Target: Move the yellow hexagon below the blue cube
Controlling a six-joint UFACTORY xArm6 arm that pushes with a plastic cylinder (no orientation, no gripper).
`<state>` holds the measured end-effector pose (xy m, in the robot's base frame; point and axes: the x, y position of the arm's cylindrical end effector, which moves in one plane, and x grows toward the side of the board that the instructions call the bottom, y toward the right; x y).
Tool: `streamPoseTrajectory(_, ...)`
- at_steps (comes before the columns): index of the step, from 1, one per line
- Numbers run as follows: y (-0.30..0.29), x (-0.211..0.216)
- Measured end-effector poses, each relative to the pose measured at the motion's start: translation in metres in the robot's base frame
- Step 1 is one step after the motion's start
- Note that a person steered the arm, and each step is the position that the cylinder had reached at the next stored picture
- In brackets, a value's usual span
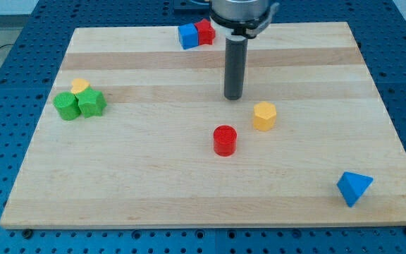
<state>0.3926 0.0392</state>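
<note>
The yellow hexagon [264,116] lies right of the board's middle. The blue cube [187,36] sits at the view's top edge of the board, touching a red block [205,31] on its right. My tip [233,97] stands just up and left of the yellow hexagon, a small gap apart, and well below and to the right of the blue cube.
A red cylinder [225,140] lies down-left of the hexagon. Two green blocks [66,106] [91,103] and a small yellow block [80,87] cluster at the left. A blue triangular block [353,188] sits at the bottom right. The wooden board [154,197] rests on a blue perforated table.
</note>
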Motion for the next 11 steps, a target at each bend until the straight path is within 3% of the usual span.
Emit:
streamPoseTrajectory(2, 0.148, 0.018)
streamPoseTrajectory(3, 0.159, 0.071)
streamPoseTrajectory(4, 0.12, 0.096)
streamPoseTrajectory(5, 0.059, 0.064)
streamPoseTrajectory(6, -0.006, -0.003)
streamPoseTrajectory(7, -0.01, -0.018)
streamPoseTrajectory(8, 0.032, 0.012)
streamPoseTrajectory(9, 0.03, 0.03)
streamPoseTrajectory(10, -0.031, 0.023)
streamPoseTrajectory(11, -0.056, -0.029)
